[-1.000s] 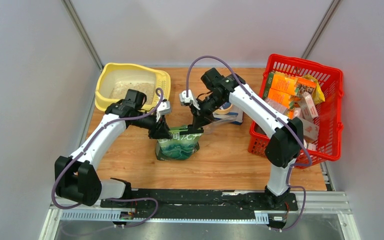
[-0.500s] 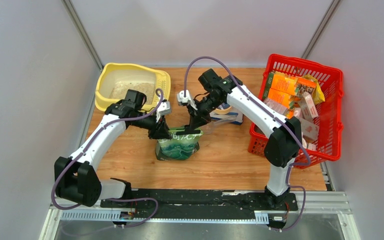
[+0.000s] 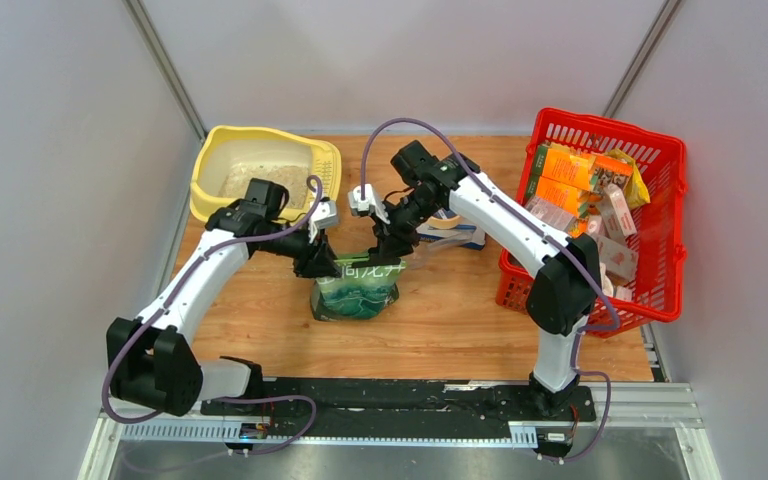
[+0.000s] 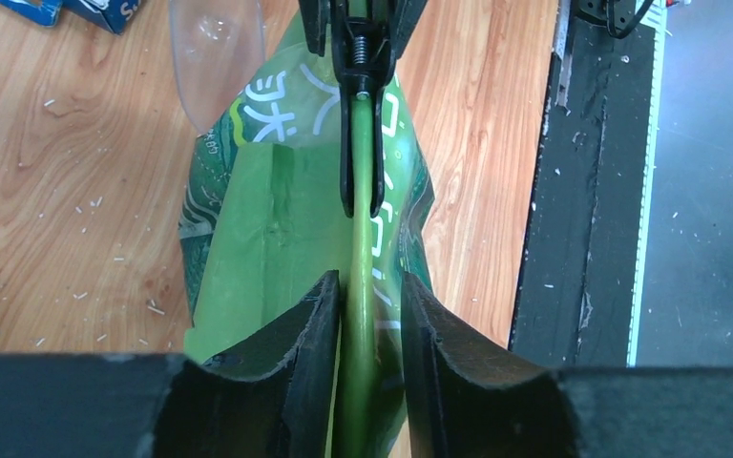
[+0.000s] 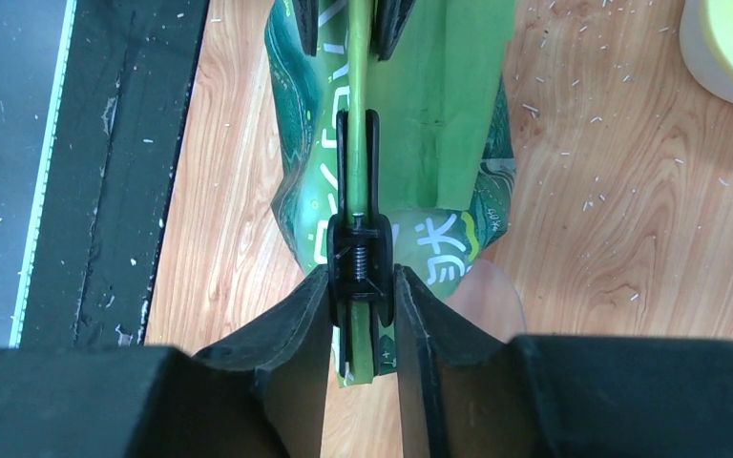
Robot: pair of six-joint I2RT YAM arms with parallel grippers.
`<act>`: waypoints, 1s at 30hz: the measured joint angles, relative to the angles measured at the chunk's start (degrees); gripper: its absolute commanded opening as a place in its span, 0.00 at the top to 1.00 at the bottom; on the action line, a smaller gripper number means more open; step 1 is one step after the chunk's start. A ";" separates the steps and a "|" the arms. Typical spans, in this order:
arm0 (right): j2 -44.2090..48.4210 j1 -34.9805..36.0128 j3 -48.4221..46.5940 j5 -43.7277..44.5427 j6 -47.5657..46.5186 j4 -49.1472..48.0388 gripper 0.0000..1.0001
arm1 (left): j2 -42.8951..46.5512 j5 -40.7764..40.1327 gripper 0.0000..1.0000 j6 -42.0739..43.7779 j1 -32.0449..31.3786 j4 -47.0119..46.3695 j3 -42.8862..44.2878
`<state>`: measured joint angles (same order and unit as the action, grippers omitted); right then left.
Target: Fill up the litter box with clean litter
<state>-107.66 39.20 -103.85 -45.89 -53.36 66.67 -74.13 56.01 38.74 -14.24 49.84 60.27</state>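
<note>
The pale yellow litter box sits at the back left with a patch of beige litter in it. A green pouch of clean litter stands mid-table, its top edge pinched by a black spring clip. My right gripper has both fingers against the clip's handles. My left gripper straddles the pouch's top edge further along from the clip, with a gap beside one finger. From above, the left gripper and right gripper meet over the pouch.
A red basket with orange and pink cartons stands at the right. A blue box lies behind the right arm. A clear plastic scoop lies beside the pouch. Loose granules dot the wood. A black rail runs along the near edge.
The right arm has shifted slightly left over the pouch and its jaws have widened on the clip. The left gripper has barely moved.
</note>
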 measured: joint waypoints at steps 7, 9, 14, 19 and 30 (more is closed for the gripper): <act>0.09 0.55 -2.58 3.61 0.63 1.11 0.36 | 3.32 -2.36 0.43 -2.89 0.96 -0.28 1.55; 0.48 0.52 -4.02 5.31 1.25 1.03 0.28 | 4.26 -3.65 0.38 -4.17 1.46 -0.55 3.63; 5.20 -0.22 -4.50 10.80 5.90 -1.05 0.00 | 6.60 -8.07 0.36 -6.88 2.75 -1.79 8.26; 12.90 -1.84 1.92 25.35 16.13 -10.86 0.00 | 9.60 -18.14 0.34 -11.67 3.06 -3.06 9.57; 20.79 -2.38 21.59 64.32 30.38 -30.75 0.00 | 15.45 -41.09 0.28 -16.50 3.28 -6.12 9.55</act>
<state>-86.87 36.82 -82.26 18.44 -22.98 35.92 -58.67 14.92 22.24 -10.96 43.72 69.82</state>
